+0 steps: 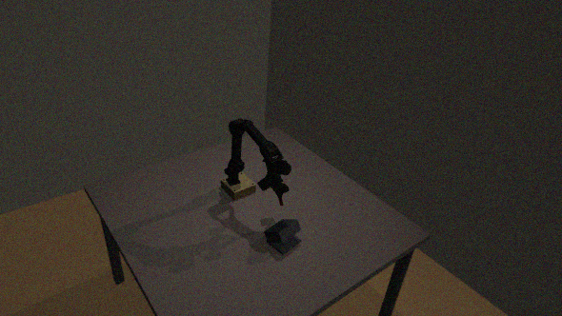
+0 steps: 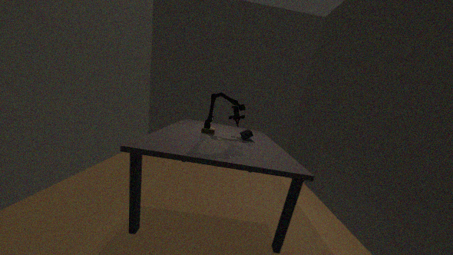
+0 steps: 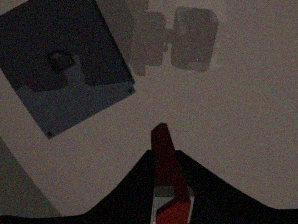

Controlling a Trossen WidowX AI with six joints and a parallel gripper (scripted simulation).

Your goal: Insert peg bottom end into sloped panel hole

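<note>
The pincer (image 1: 280,194) (image 2: 237,120) (image 3: 162,156) grips the red peg (image 1: 281,202) (image 3: 162,142) above the counter (image 1: 190,200) (image 2: 184,146) (image 3: 225,130), beside the sloped panel (image 1: 282,234) (image 2: 246,134) (image 3: 102,95); pickup looks done (aligning, pushing in and releasing remain).

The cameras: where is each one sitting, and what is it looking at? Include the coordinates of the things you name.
Top: high up, looking down at a slant at the table (image 1: 333,266) (image 2: 230,157); the whole arm shows.
Exterior: lower and farther off, looking across the table; the whole arm shows, small.
Wrist: on the arm, looking past the dark gripper (image 1: 281,194) (image 2: 237,120) (image 3: 165,152) and the red peg (image 1: 281,202) (image 3: 164,142) it holds, towards the table.
Top and exterior share the arm's yellowish base (image 1: 248,190) (image 2: 208,131).
</note>
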